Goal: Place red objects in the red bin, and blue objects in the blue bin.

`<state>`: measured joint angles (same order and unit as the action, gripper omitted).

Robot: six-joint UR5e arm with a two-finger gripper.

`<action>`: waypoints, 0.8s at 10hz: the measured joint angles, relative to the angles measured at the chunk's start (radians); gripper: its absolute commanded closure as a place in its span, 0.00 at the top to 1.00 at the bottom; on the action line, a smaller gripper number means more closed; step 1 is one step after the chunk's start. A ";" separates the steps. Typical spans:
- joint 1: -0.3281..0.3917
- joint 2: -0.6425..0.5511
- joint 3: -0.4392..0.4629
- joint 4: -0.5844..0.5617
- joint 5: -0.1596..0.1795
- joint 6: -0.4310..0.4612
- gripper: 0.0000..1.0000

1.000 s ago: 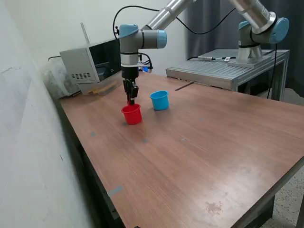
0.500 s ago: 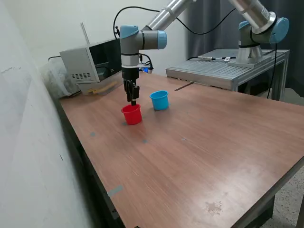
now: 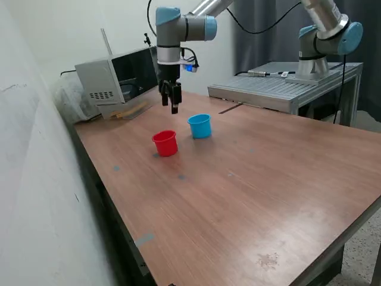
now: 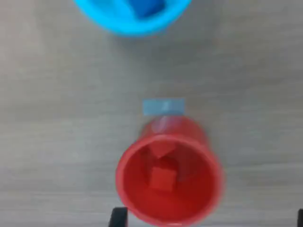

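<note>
Two red cubes lying inside the red cup, one flat, one tilted against the wall. Beside it, toward the exterior view's right, the light-blue cup, holding at least one dark blue cube, cut off at the frame edge. Gripper now lifted well above the cups, having hung just over the red rim a second ago; jaws spread wide open, nothing seen between them. Suggests a drop just finished, red sorting probably done. Underneath, brown wood-grain table, scuffed, a pale tape patch by the red cup. Behind, a grey box-like device, a metal bench, dark curtain.
</note>
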<state>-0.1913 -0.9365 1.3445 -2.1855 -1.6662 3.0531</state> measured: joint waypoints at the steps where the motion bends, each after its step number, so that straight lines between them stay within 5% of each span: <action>1: 0.021 -0.102 0.043 0.082 -0.003 0.025 1.00; 8: 0.235 -0.688 0.133 0.611 -0.030 0.217 1.00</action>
<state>0.0441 -1.6245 1.4779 -1.5744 -1.6965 3.2705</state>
